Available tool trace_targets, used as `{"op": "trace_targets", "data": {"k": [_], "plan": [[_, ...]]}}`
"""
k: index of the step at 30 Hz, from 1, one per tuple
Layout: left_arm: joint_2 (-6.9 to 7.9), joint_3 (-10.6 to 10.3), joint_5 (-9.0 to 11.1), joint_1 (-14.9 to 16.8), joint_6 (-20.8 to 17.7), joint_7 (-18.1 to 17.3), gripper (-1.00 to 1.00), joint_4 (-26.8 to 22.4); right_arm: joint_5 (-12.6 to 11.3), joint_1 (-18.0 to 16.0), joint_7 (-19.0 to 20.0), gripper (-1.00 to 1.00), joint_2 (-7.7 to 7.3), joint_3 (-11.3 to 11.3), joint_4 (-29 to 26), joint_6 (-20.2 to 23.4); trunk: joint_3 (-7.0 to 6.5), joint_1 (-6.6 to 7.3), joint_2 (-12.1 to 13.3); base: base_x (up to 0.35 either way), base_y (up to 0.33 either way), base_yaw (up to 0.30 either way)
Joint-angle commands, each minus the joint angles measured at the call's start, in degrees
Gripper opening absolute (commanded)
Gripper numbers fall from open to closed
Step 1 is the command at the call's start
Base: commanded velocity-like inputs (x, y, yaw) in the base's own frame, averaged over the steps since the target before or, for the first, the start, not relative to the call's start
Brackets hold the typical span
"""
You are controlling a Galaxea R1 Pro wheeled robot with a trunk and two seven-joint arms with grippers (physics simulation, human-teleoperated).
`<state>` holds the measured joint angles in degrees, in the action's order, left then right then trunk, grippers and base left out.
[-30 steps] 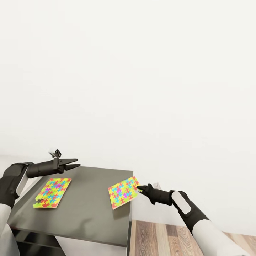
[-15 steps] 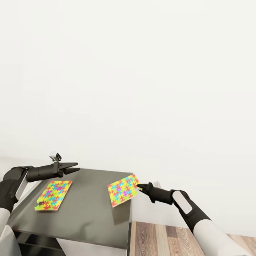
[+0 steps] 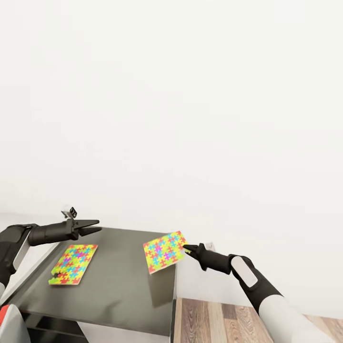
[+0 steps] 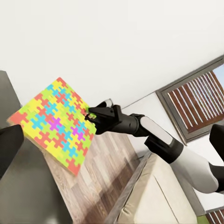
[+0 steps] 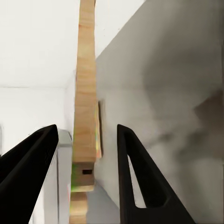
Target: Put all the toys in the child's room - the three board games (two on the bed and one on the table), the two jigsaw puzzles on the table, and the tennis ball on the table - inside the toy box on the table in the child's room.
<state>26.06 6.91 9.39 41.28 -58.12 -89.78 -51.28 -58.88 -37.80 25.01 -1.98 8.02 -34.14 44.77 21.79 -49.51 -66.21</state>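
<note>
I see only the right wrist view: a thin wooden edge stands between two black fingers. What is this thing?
Observer: It is a jigsaw puzzle seen edge-on. The head view shows its colourful face, with the right pincer at its corner.
Operator: Does it lie on the table?
Observer: No. It is tilted and raised above the dark-grey table, partly past the table's edge.
Operator: Where is the other one?
Observer: The second puzzle lies flat on the same surface. The left pincer hovers open beyond it.
</note>
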Motion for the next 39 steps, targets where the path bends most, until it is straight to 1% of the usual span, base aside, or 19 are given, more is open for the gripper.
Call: {"op": "trace_targets", "data": {"k": [1, 5, 8, 11, 20, 22, 25, 28, 33, 39], "plan": [[0.02, 0.0, -0.05, 0.03, -0.6, -0.22, 1.0, 0.01, 0.12, -0.03, 0.39, -1.0, 0.01, 0.19, -0.01, -0.44, -0.12, 0.22, 0.37, 0.0, 0.0, 0.0], [-0.01, -0.16, -0.17, 0.03, -0.59, -0.22, 1.0, 0.03, -0.05, 0.01, 0.71, -1.0, 0.04, -0.24, -0.04, -1.6, -0.84, 1.1, 1.98, -0.1, 0.0, 0.0], [-0.04, -0.34, -0.24, 0.03, -0.59, -0.22, 1.0, 0.04, -0.15, 0.01, 1.0, -1.0, 0.11, -1.0, -0.03, -1.82, -1.37, 1.76, 3.18, -0.043, 0.0, 0.0], [-0.04, -0.38, -0.25, 0.03, -0.59, -0.22, 1.0, 0.04, -0.17, 0.07, 1.51, -1.0, 0.12, -1.25, -0.04, -1.92, -1.91, 2.42, 4.39, -0.01, 0.0, 0.0], [0.06, -0.37, -0.23, 0.03, -0.44, -0.22, 1.0, 0.04, -0.18, 0.34, 2.41, -1.0, 0.13, -1.34, -0.02, -2.06, -3.53, 4.4, 7.99, -0.001, 0.0, 0.0], [0.11, -0.34, -0.24, 0.03, -0.42, -0.22, 1.0, 0.04, -0.18, 0.37, 3.14, -1.0, 0.08, -1.34, -0.02, -2.06, -3.89, 4.84, 8.8, 0.0, 0.0, 0.0], [0.19, -0.32, -0.22, 0.03, -0.41, -0.22, 1.0, 0.04, -0.11, 0.43, 5.65, -1.0, 0.08, -1.34, 0.02, -2.1, -4.43, 5.49, 10.0, -0.032, 0.0, 0.0], [0.45, -0.32, -0.18, 0.03, -0.41, -0.22, 1.0, 0.04, -0.1, 0.44, 6.53, -1.0, 0.1, -1.34, 0.03, -2.27, -4.96, 6.15, 11.2, -0.112, 0.0, 0.0], [0.94, -0.32, -0.17, -0.04, -0.41, -0.22, 1.0, 0.04, -0.2, 0.44, 6.85, -1.0, 0.05, -1.34, 0.11, -4.13, -5.87, 7.25, 13.21, -0.035, 0.0, 0.023], [1.0, -0.32, -0.17, -0.06, -0.41, -0.22, 1.0, 0.04, -0.26, 0.44, 7.02, -1.0, 0.0, -1.34, 0.13, -4.48, -7.17, 8.57, 15.62, -0.004, 0.0, 0.164]]}}
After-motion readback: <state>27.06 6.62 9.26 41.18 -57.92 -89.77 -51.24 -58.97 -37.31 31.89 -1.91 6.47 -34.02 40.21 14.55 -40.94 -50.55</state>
